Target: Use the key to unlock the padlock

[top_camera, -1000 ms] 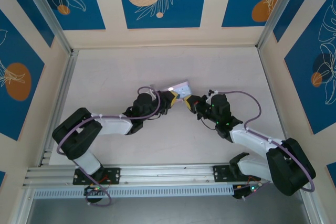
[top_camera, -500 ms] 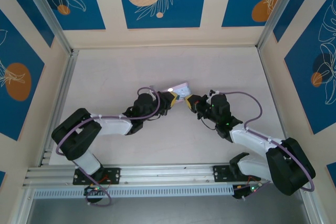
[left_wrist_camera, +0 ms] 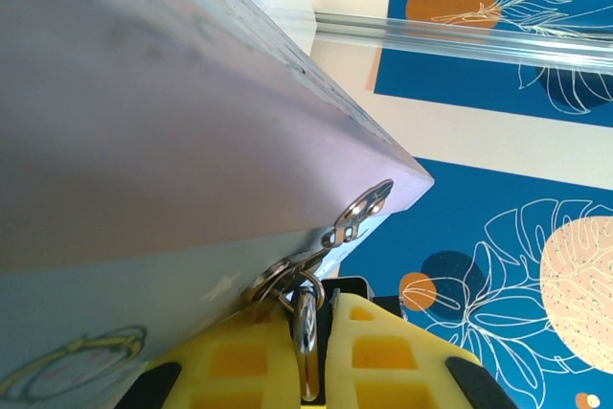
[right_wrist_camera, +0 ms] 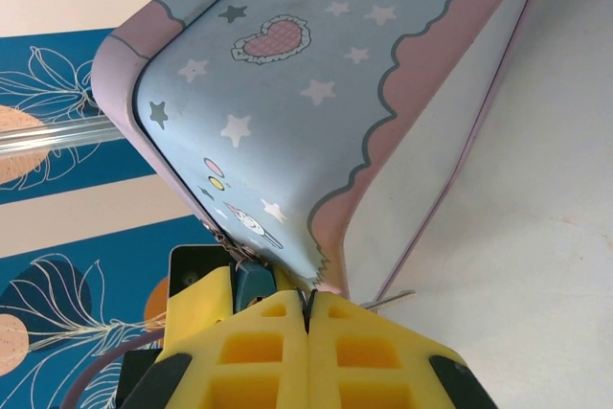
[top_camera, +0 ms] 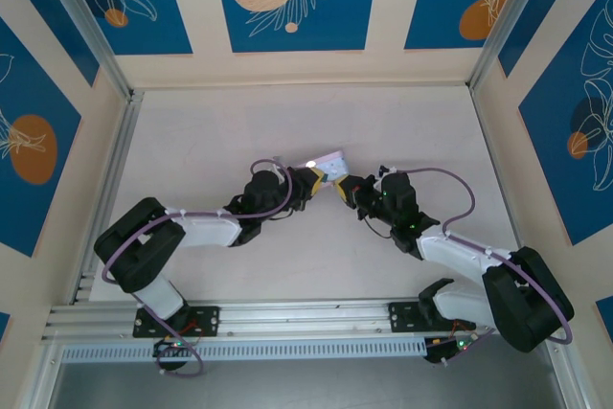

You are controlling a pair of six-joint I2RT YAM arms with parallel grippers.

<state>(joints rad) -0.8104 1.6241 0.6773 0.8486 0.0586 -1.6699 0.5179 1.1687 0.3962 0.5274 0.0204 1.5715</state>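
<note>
The padlock's dark teal body (right_wrist_camera: 251,283) hangs at the tin's metal hasp (left_wrist_camera: 362,214). Its thin metal shackle (left_wrist_camera: 306,332) stands upright between the yellow fingers of my left gripper (left_wrist_camera: 316,352), which is shut on it. My right gripper (right_wrist_camera: 307,328) is shut just right of the teal body, pads pressed together. A thin dark metal edge, the key (right_wrist_camera: 307,301), shows in the seam between them. In the top view both grippers meet at the tin's near corner, left gripper (top_camera: 319,179) and right gripper (top_camera: 344,185) almost touching.
The pale blue tin (right_wrist_camera: 316,74) with pink trim, stars and a heart looms right above both grippers and sits mid-table (top_camera: 329,158). A thin silvery sliver (right_wrist_camera: 388,301) pokes out beside my right finger. Framed walls with blue panels enclose the table (top_camera: 192,141).
The right wrist has stayed almost in place. The left arm and the tin have stayed put.
</note>
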